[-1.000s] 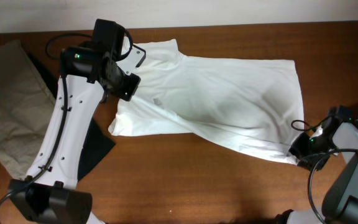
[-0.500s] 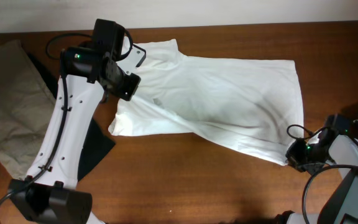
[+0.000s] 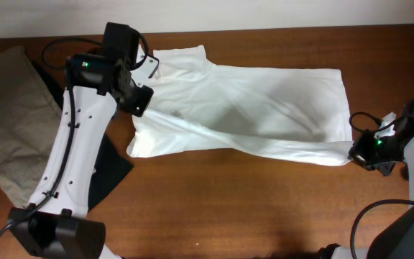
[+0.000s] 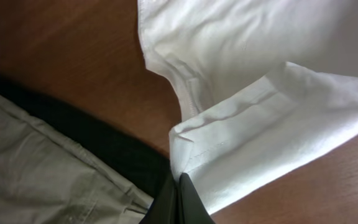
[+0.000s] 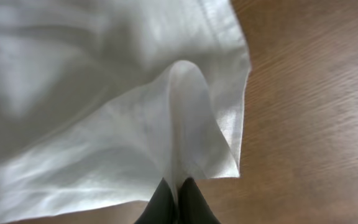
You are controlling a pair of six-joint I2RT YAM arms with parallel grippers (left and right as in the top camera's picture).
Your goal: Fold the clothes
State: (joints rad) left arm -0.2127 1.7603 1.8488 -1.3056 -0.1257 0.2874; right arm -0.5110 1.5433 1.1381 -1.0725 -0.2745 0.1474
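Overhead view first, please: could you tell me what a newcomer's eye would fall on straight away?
The white T-shirt lies spread across the middle of the dark wooden table, by far the brightest thing. Both ends are pinched: the left gripper is shut on a sleeve at its left end, the right gripper on a hem corner at its right. A khaki garment and a black garment lie at the table's left.
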